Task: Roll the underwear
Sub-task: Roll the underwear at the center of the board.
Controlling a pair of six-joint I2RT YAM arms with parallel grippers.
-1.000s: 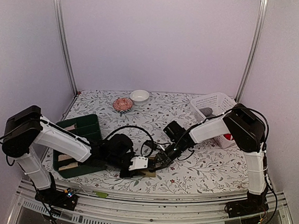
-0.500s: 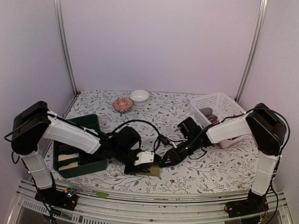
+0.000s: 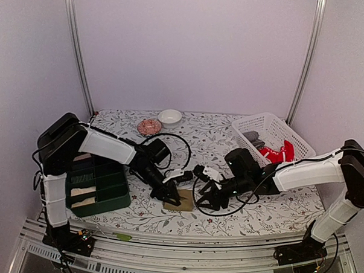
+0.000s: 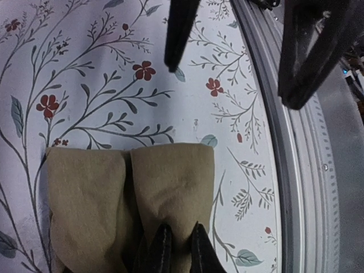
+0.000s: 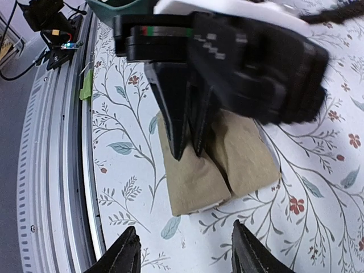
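Underwear: the khaki underwear point(image 4: 170, 187) lies on the bench point(image 3: 257, 206) just right of the green bin point(image 3: 100, 205), near the front edge. It is folded into two side-by-side flaps and not yet rolled.
Left pincer: your left pincer point(image 4: 180, 233) is clenched on a pinch of one flap.
Right pincer: your right pincer point(image 5: 185, 227) is released and holds nothing. It hangs just past the cloth, on the side away from the bin.
Other pieces: the red underwear point(image 3: 278, 154) sits in the white basket point(image 3: 264, 120), well apart from the bin.
Risk, unfolding: you grip one flap only, so a pull could splay the free one.
Risk, sliding: nothing pins the cloth, so it may drag instead of rolling, perhaps off the front edge.
Risk, collision: both pincers crowd the same small cloth, so mind a clash.
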